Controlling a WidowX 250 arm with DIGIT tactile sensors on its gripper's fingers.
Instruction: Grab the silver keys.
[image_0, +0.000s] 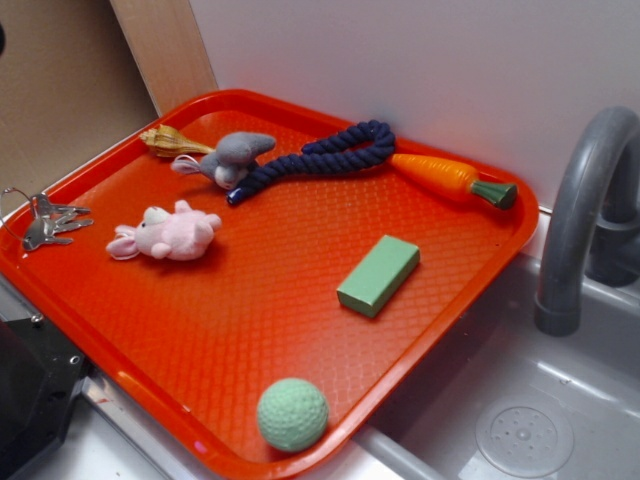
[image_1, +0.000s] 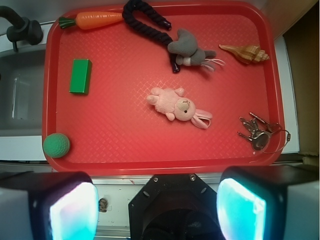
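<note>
Nearby, silver keys beside pink bunny.

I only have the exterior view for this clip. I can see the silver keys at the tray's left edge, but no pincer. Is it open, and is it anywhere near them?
Observer: The wrist view shows the pincer open, its jaws wide apart with nothing between them.
Operator: Is it lined up on the keys?
Observer: No. In that picture the silver keys lie above one glowing pad, not above the gap, and both pads show below the rim of the red tray.
Operator: What does the gap point at, then?
Observer: The pink plush bunny lies nearer the gap's centre line than the keys do.
</note>
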